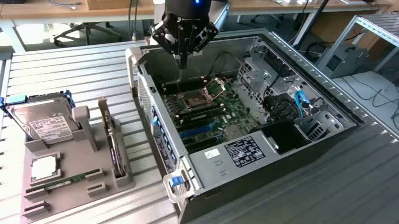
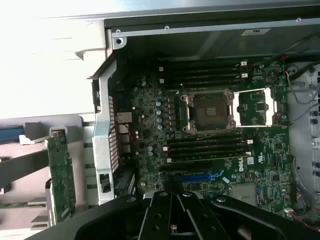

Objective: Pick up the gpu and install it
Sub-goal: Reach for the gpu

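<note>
Exterior view: one open grey metal computer case (image 1: 215,163) has its blue expansion slot (image 1: 198,132) bare (nothing installed yet). Beside it, one grey plastic rack (image 1: 72,203) holds one long dark gpu (image 1: 113,144) standing on edge, unpicked, one silver hard drive (image 1: 46,123) and one slim green memory stick (image 1: 65,181). One black gripper (image 1: 182,63), fingers pressed together and empty, hangs over the case, well apart from the gpu.

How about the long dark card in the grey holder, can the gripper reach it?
Probably yes: nothing covers the long dark gpu card, but the black gripper hovers over the open computer case.
</note>
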Tool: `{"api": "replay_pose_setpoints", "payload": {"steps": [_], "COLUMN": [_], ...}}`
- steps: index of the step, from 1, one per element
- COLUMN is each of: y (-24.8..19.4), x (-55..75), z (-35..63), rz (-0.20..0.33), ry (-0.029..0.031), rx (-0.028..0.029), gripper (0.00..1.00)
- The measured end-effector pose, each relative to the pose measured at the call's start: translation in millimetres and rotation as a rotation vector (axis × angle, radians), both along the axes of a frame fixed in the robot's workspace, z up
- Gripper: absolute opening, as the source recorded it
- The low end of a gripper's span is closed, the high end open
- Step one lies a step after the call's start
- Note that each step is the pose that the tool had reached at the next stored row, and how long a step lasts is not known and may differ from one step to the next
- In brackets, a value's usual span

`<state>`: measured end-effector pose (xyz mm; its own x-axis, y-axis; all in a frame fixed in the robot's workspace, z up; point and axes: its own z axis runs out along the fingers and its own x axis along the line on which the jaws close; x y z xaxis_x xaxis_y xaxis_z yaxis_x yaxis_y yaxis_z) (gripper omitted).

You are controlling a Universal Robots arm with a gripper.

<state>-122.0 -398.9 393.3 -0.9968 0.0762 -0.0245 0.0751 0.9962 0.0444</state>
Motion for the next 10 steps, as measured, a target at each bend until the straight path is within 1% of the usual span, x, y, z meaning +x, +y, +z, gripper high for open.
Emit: {"api": "replay_pose_setpoints", "payload": {"steps": [10], "y": [0.0], "x": [-2.2], "z": [0.0], "rz": [0.0], "ry": [0.0], "rx": [0.0], "gripper": [0.11]}}
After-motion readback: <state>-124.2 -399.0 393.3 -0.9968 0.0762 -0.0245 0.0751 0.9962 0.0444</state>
